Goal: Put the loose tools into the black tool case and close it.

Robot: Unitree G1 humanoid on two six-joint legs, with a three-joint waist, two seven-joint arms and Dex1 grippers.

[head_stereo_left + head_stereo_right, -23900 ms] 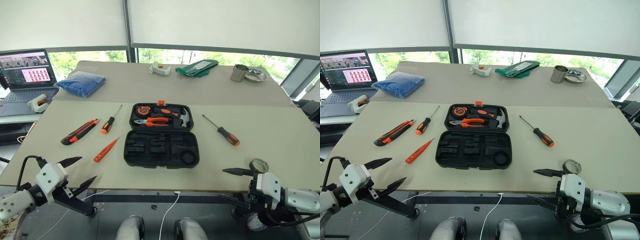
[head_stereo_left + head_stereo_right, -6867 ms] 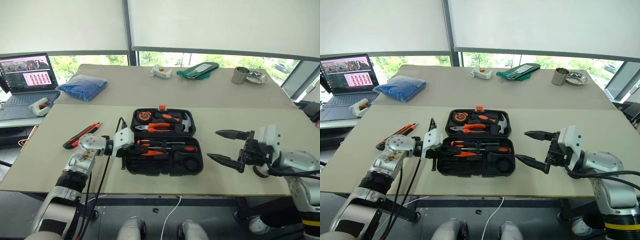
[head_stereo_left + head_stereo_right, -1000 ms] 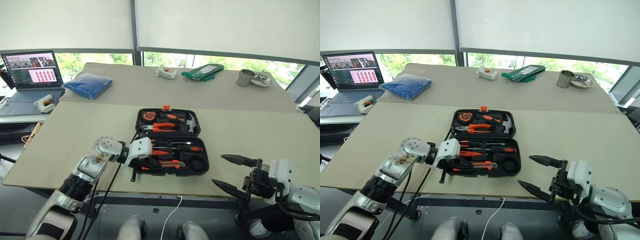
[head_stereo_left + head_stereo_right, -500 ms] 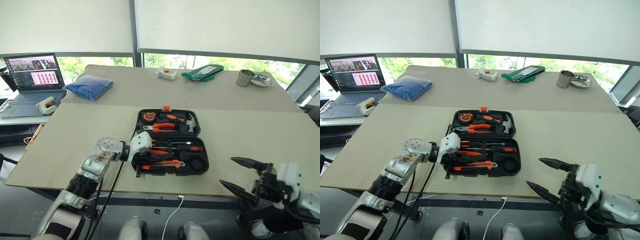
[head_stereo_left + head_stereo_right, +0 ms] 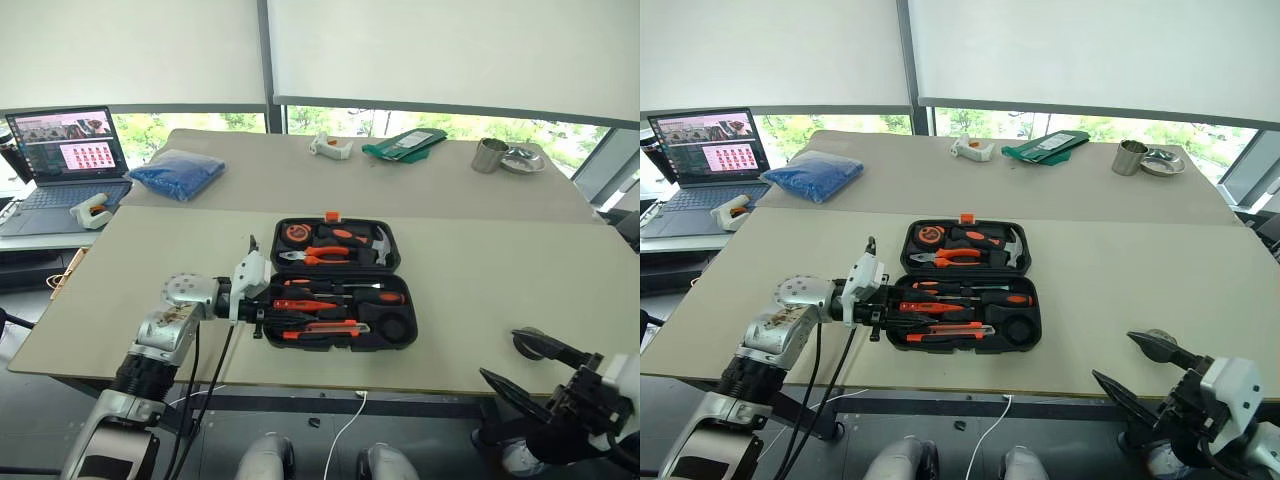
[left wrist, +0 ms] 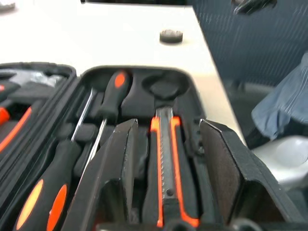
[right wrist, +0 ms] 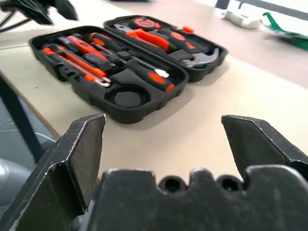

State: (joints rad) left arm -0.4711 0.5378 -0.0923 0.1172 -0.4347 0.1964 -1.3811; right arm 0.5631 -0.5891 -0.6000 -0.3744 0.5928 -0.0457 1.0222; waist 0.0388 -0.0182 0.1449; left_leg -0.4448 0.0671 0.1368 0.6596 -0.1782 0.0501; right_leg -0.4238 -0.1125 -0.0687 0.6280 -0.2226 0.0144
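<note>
Left wrist view puts us right over the utility knife [image 6: 166, 163], lying flat in its moulded slot along the front edge of the black tool case [image 5: 400, 335]. Our left tool [image 6: 166, 144] has its fingers parted on either side of the knife, not clamped on it, so we read this as a release right after seating it. Beside the knife sit the two black-and-orange screwdrivers [image 5: 345, 293] and the slim orange tester [image 5: 300, 305], each in its own groove, which keeps them from shifting once the lid comes down. The round recess [image 7: 127, 97] at the case's right end looks empty. The small grey roll [image 5: 527, 341] lies on the desk [image 5: 500, 260] near its front right edge, well apart from the case and close to our right tool [image 5: 1140, 368], whose fingers stand wide apart and empty, low by the desk's front edge. The case stands open in the middle of the desk, lid half holding pliers, hammer and tape measure.

Against a second ago: the left tool was pinched shut over the lower tray, now it has opened and pulled leftward, its fingers still over the left part of the tray. Our right tool has dropped back toward the right corner. We judge the roll and the lid are what's left.
</note>
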